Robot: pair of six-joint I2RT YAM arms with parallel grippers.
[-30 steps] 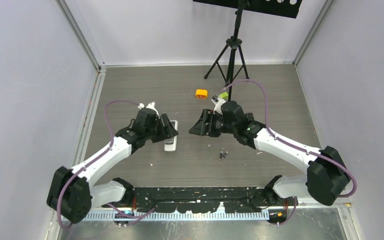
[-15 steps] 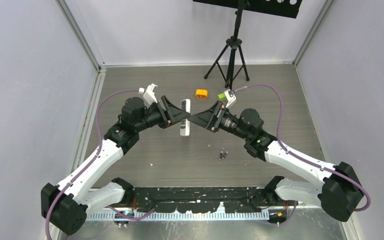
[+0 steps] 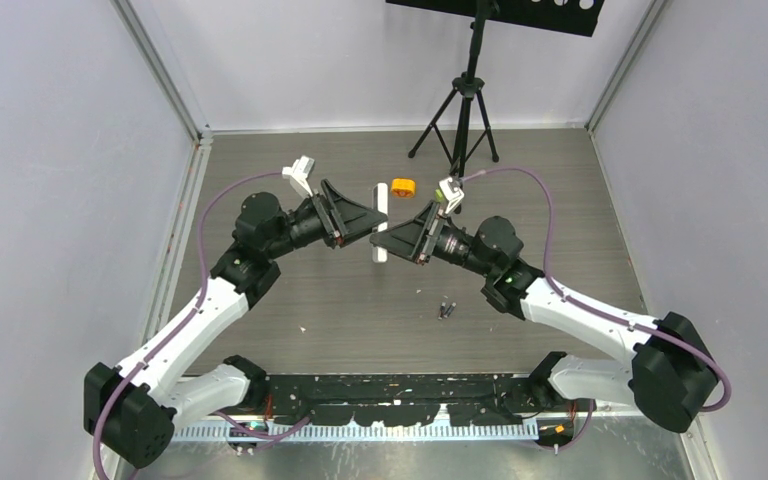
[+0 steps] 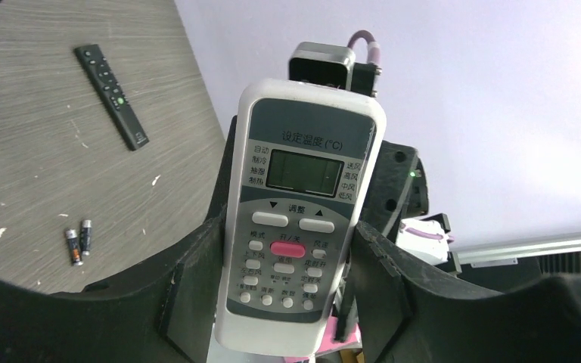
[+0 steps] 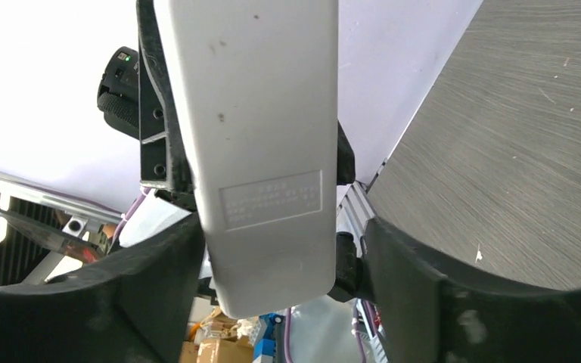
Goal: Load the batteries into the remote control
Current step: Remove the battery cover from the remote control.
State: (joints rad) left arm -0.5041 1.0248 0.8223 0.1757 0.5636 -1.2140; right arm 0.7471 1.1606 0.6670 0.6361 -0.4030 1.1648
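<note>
Grey table (image 3: 360,300) lies beneath the remote (image 4: 302,174), clamped mid-air by the left gripper (image 4: 287,257); the right gripper (image 5: 276,249) straddles it, jaws spread. Batteries (image 4: 79,243) lie on the table, well apart from the remote. A hard pull at its back could wrench it loose.

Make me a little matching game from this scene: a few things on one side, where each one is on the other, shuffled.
Things
1. white remote control with a display
2. slim black remote control
3. two small dark batteries
4. orange round block

Places
A. side by side on the table
B. far part of the table, near the tripod legs
C. held up off the table in the left claw
D. lying flat on the table, alone

Pairs: 1-C, 2-D, 3-A, 4-B
</note>
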